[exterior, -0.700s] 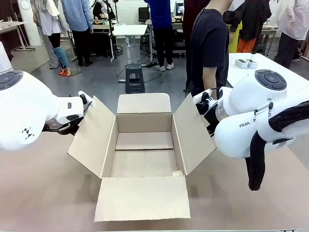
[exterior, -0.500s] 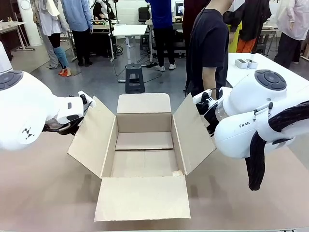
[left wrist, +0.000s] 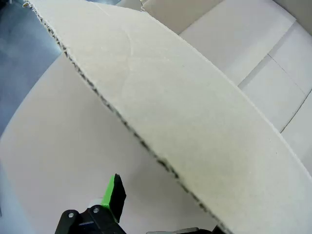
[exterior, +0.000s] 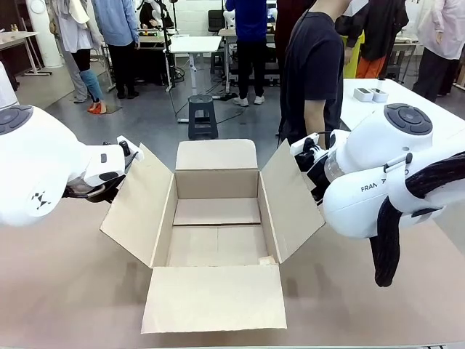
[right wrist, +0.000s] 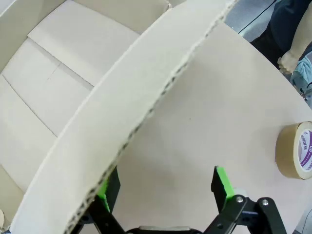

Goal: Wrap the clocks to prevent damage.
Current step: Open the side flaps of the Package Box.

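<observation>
Left gripper (left wrist: 163, 195) released, one finger outside the left flap (left wrist: 195, 122), the other hidden by it; box (exterior: 216, 183) between both pairs of fingers, open and bare inside; right gripper (right wrist: 165, 187) released, right flap (right wrist: 122, 126) at one finger, tape (right wrist: 295, 150) beyond the other; where the clocks are I cannot tell; wrapping looks unstarted.

Open lab room: grey floor (exterior: 145, 123) across the upper half of the frame, white pillar (exterior: 45, 33) upper left, white desk (exterior: 195, 45) top centre, black step stool (exterior: 203, 116) just below it. Second white table (exterior: 436, 98) at upper right carries two small white items (exterior: 370, 94), too small to identify. Several people (exterior: 116, 36) stand along the top edge; light is even and flat, and the tan surface (exterior: 58, 291) takes the bottom of the frame.
</observation>
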